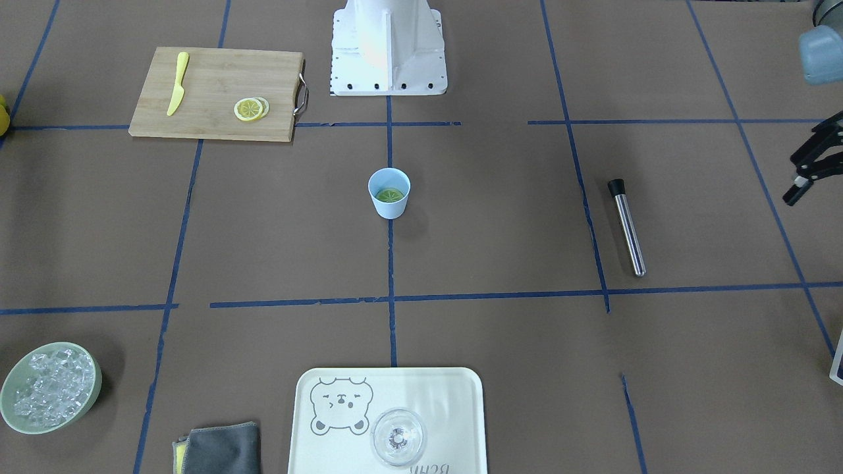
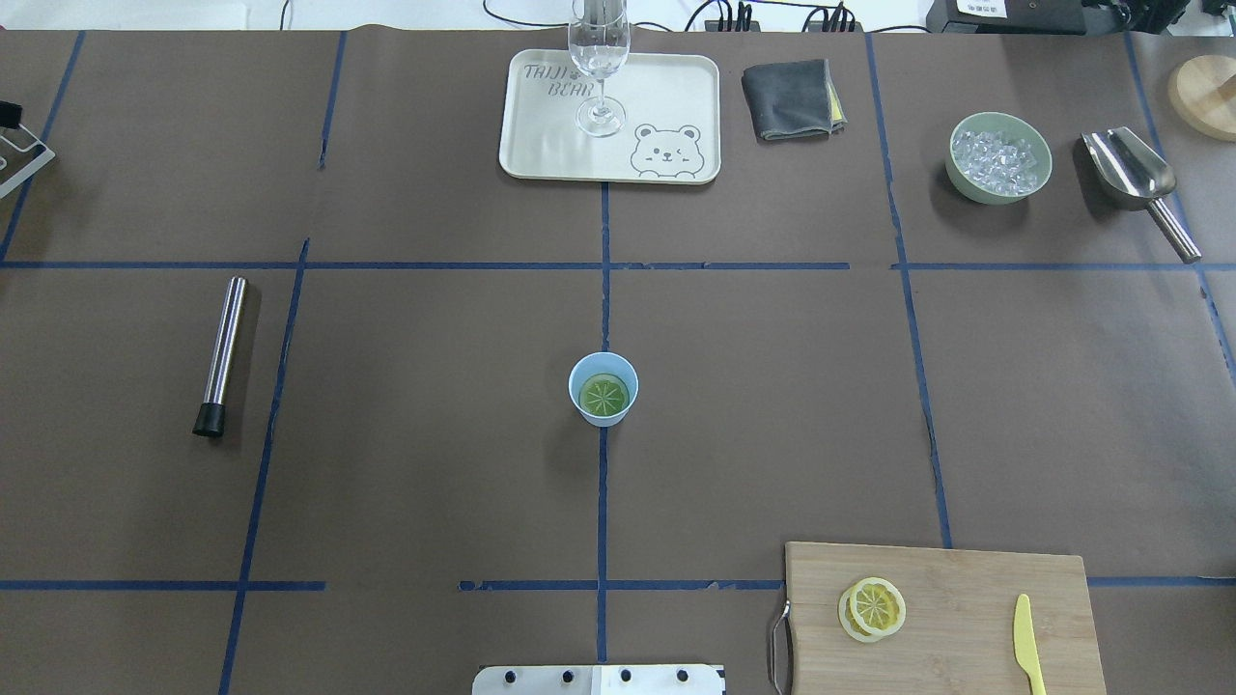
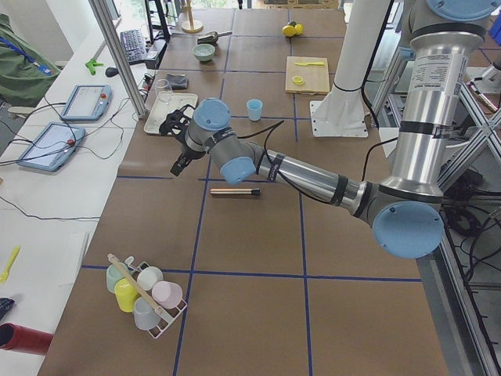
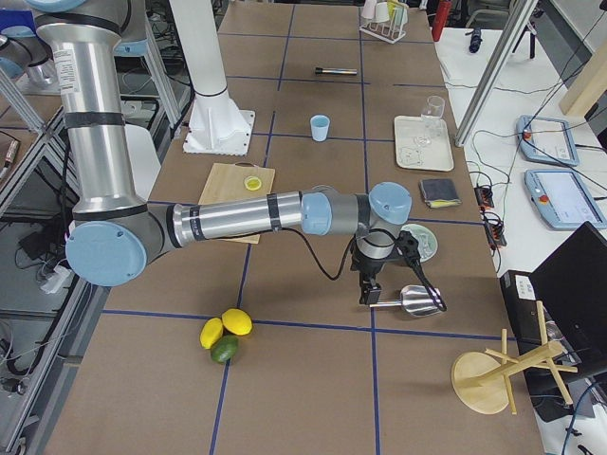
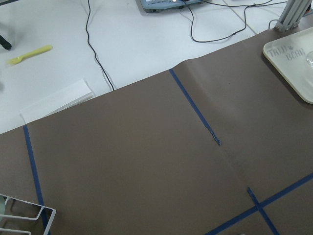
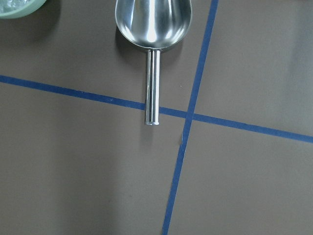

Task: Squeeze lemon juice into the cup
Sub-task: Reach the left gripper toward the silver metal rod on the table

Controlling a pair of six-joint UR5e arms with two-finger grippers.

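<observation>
The pale-blue cup [image 2: 603, 410] stands upright at the table's middle, also in the front view [image 1: 388, 205]. A round lemon slice [image 2: 604, 394] with segment lines lies flat inside it and looks greenish there [image 1: 389, 195]. Two more yellow lemon slices [image 2: 872, 608] overlap on the wooden cutting board [image 2: 966, 589]. My left gripper [image 1: 793, 176] hangs far out at the table's left end, empty, its jaws apart. My right gripper [image 4: 379, 296] hovers over the metal scoop's handle [image 6: 151, 83], far from the cup. It is open.
A yellow knife [image 2: 1028, 656] lies on the board. A steel muddler [image 2: 222, 352] lies left of the cup. Far side: tray [image 2: 541, 145] with stemmed glass [image 2: 600, 58], grey cloth [image 2: 787, 98], green ice bowl [image 2: 999, 159], scoop [image 2: 1125, 164]. A cup rack [image 3: 145, 294] stands at the left end.
</observation>
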